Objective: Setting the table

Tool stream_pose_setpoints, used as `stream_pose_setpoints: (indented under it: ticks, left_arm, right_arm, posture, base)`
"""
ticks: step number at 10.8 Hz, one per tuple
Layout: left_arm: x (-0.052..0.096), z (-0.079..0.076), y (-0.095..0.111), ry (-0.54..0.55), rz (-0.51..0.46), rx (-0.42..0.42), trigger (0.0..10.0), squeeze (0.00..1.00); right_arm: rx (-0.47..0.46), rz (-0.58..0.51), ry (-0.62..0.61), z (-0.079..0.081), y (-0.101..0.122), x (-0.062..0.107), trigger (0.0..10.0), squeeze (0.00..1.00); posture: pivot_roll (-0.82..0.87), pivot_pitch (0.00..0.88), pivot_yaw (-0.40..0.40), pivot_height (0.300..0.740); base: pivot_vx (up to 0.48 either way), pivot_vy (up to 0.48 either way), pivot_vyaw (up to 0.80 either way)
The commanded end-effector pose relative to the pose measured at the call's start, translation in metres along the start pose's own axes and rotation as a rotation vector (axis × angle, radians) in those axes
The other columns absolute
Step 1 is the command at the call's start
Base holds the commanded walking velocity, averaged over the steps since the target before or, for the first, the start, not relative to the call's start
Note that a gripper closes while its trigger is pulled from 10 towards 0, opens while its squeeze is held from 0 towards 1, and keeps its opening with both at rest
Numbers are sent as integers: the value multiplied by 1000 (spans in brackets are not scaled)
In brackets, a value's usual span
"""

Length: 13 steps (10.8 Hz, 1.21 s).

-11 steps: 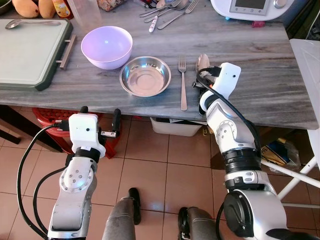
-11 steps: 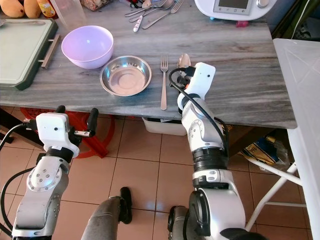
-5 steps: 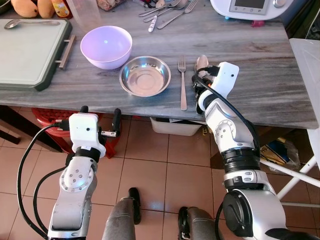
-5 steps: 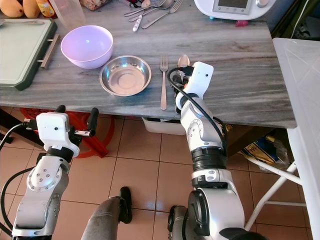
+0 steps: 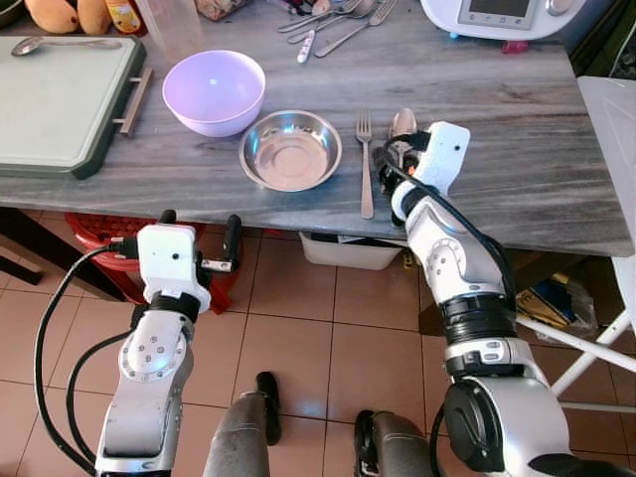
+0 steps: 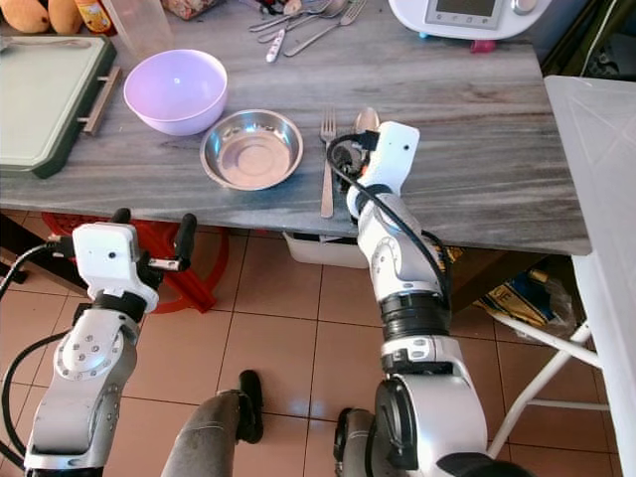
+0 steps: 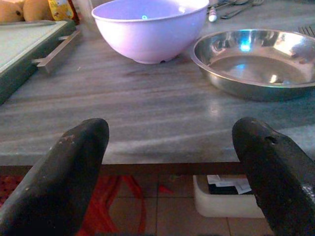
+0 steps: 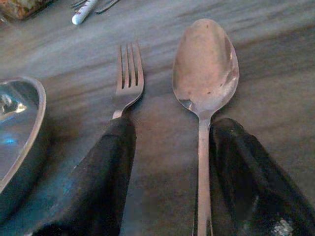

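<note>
Spoon (image 8: 204,78): polished metal, oval bowl, flat on grey wood-grain table (image 5: 517,119), centre frame, beside fork (image 5: 365,164). Right pincer (image 8: 167,172): fingers wide, straddling the spoon handle. Round steel bowl (image 5: 290,151) left of fork; lilac plastic bowl (image 5: 213,91) beyond. Left pincer (image 7: 167,172): wide, empty, just off near table edge, lower left.

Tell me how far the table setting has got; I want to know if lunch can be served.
One place looks nearly laid: the steel bowl with the fork beside it. The right gripper is open around the spoon, which lies on the table. More cutlery lies at the far edge, and the left gripper is open just off the near edge.
</note>
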<state>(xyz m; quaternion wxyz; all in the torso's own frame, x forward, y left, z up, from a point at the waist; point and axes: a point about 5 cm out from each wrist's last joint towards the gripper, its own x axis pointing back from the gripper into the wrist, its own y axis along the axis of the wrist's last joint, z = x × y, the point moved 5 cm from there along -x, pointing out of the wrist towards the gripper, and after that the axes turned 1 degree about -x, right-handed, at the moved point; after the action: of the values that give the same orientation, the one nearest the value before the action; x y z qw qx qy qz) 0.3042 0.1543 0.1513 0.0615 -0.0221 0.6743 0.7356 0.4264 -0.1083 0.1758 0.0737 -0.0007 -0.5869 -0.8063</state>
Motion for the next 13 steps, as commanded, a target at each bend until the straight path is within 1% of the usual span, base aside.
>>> stream_pose_setpoints:
  ticks: [1,2,3,4,5,6,7,8,10,13]
  left_arm:
    - [2,0,-5,-6,22,-3,10000,0]
    - [2,0,-5,-5,22,-2,10000,0]
    - [2,0,-4,-6,20,-1,10000,0]
    - [1,-1,-4,-6,19,-1,10000,0]
    - [1,0,-4,-5,18,-1,10000,0]
    - [1,0,-4,-5,18,0,10000,0]
    - [0,0,-4,-6,17,0,10000,0]
    - [0,-1,-3,-8,15,2,10000,0]
    - [-1,-1,-3,-9,14,3,10000,0]
    - [-1,-1,-2,-11,10,1,10000,0]
  right_arm:
    - [-11,134,-70,-22,-40,6,10000,310]
    - [-13,132,-70,-23,-40,6,10000,1000]
    - [-8,116,-69,-24,-37,7,10000,1000]
    - [22,77,-41,-21,-30,7,10000,1000]
    - [73,34,-8,-18,-24,9,10000,765]
    - [74,34,-9,-20,-25,10,10000,412]
    - [72,34,-14,-22,-25,12,10000,259]
    - [67,16,-18,-25,-23,13,10000,184]
    - [56,-8,-16,-27,-20,14,10000,145]
    - [20,-50,21,-19,-11,13,10000,145]
  posture:
    - [31,292,9,740]
    - [30,291,10,740]
    - [31,291,10,740]
    - [30,291,12,740]
    - [30,289,13,740]
    - [29,289,13,740]
    - [29,289,13,740]
    - [29,287,15,740]
    - [29,286,17,740]
    - [30,284,17,740]
  base:
    - [0,0,0]
    - [0,0,0]
    - [0,0,0]
    - [0,0,0]
    - [0,0,0]
    - [0,0,0]
    - [0,0,0]
    - [0,0,0]
    - [0,0,0]
    - [0,0,0]
